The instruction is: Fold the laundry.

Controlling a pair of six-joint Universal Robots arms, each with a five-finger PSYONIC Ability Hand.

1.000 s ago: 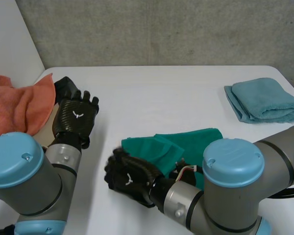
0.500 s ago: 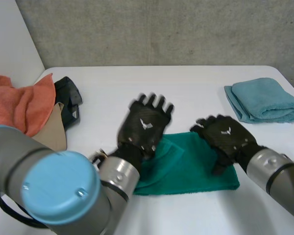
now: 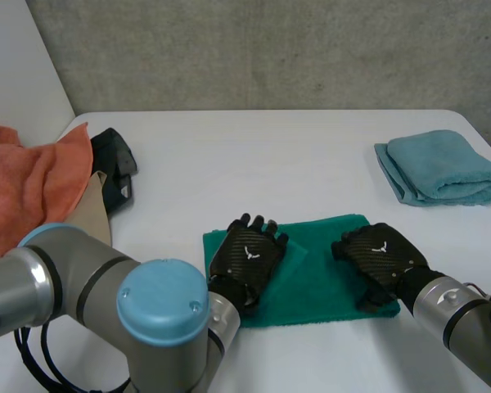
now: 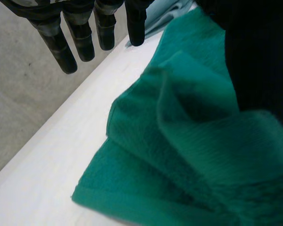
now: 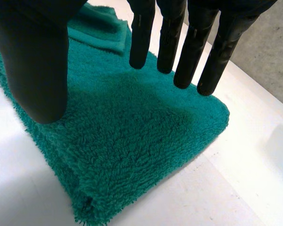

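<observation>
A folded green towel (image 3: 319, 274) lies at the table's front middle. My left hand (image 3: 247, 258) rests flat on its left end, where a fold is rumpled. In the left wrist view the straight fingers (image 4: 85, 33) reach past the far edge of the towel (image 4: 179, 155). My right hand (image 3: 376, 255) is over the right end. In its wrist view the fingers (image 5: 193, 42) are straight and the thumb stands apart, close above the towel (image 5: 132, 136). Neither hand grips the cloth.
A folded light-blue towel (image 3: 442, 168) lies at the back right. An orange cloth (image 3: 29, 184) is heaped at the left edge, with a black thing (image 3: 114, 164) and a tan cloth (image 3: 94, 214) beside it. White table (image 3: 254, 155) stretches behind the green towel.
My left arm swung in from the left and its hand came down onto the towel's left end. The right hand moved across to the right end, and the towel now lies flatter.
</observation>
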